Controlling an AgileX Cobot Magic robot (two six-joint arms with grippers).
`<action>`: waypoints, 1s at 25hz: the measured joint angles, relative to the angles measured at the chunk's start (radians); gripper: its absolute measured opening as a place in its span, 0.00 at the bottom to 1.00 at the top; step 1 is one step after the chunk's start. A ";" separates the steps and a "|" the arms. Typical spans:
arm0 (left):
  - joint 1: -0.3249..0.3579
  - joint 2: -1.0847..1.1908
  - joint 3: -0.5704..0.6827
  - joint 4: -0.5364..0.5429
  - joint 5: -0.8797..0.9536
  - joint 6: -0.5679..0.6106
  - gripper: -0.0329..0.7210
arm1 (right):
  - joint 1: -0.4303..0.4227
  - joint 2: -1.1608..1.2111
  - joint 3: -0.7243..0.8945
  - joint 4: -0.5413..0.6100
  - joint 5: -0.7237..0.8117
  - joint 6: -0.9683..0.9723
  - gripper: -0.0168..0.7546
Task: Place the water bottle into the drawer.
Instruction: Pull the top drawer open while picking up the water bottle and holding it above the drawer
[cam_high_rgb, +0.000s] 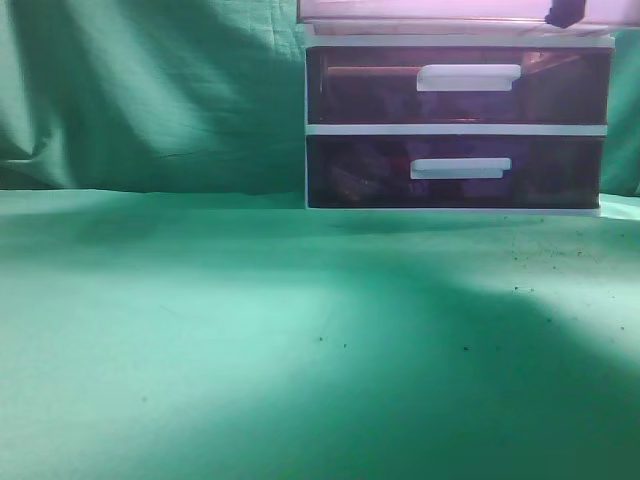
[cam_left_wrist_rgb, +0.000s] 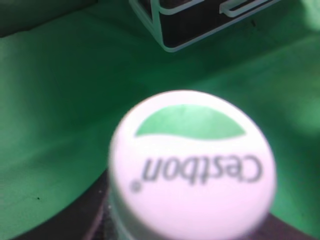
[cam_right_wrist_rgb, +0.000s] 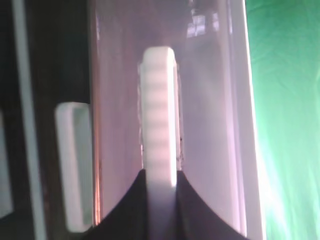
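In my left wrist feed, the water bottle (cam_left_wrist_rgb: 192, 167) fills the lower frame: I am looking straight down on its white cap, printed with a green arc and the word "Cestbon". The dark shapes at the bottom corners beside the cap are too blurred for me to read, so I cannot tell whether the left gripper is clenched around the bottle or merely close to it. Past the cap lies the green cloth (cam_left_wrist_rgb: 60, 110), and at the top edge a corner of the drawer unit (cam_left_wrist_rgb: 200, 25) shows with its white frame.

In my right wrist feed, the right gripper (cam_right_wrist_rgb: 160, 197) is clenched on the white bar handle (cam_right_wrist_rgb: 158, 115) of the drawer (cam_right_wrist_rgb: 210, 100), the dark fingers (cam_right_wrist_rgb: 125, 210) pressing it from both sides at the bottom of the frame. The drawer front behind the handle glows a translucent pinkish brown. To its left I see the handle of a lower drawer (cam_right_wrist_rgb: 74, 165) against a dark front.

In the exterior feed, the cloth runs from the camera back to the unit, which stands at upper right. 2 lower drawers are in full view, each dark reddish brown with a white handle. Above them, at the frame's top edge, the drawer stands forward of the frame, pale pink, with a dark piece of the right gripper at its right end.
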 joint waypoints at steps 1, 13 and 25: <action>0.000 0.000 0.000 0.008 -0.004 0.000 0.43 | 0.002 -0.022 0.028 0.000 -0.002 0.000 0.14; 0.000 0.000 0.000 0.011 -0.033 0.000 0.43 | 0.017 -0.206 0.238 0.008 0.011 -0.036 0.14; 0.000 0.002 0.000 -0.033 -0.254 0.000 0.43 | 0.017 -0.228 0.256 0.015 0.050 -0.100 0.14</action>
